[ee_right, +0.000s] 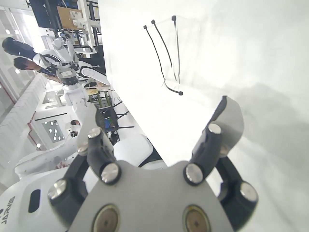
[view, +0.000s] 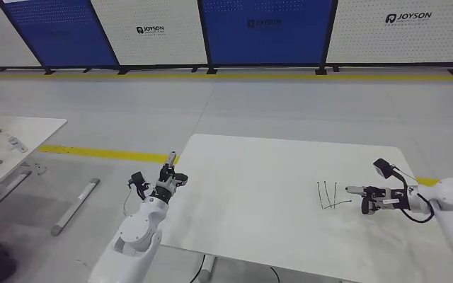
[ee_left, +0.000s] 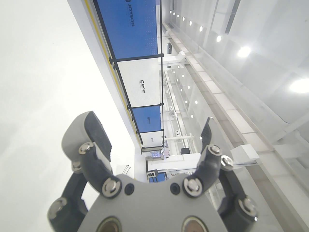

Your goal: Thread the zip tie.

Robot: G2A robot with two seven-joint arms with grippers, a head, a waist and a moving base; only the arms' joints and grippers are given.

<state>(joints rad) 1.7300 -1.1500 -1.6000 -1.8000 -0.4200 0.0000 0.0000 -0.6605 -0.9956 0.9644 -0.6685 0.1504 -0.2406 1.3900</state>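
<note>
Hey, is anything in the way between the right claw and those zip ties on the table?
Nothing visible. Only bare table separates the open right claw from the zip ties, which lie just ahead of it.

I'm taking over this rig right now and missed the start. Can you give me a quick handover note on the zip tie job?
Left end effector: open, empty, at the table edge, far from the zip ties.
Right end effector: open, empty, close beside the zip ties, not touching.
Zip ties: four loose on the table, three side by side, one crosswise at their tails; none threaded.
Done: nothing. Left: grasp one tie, feed its tail through its head.
</note>
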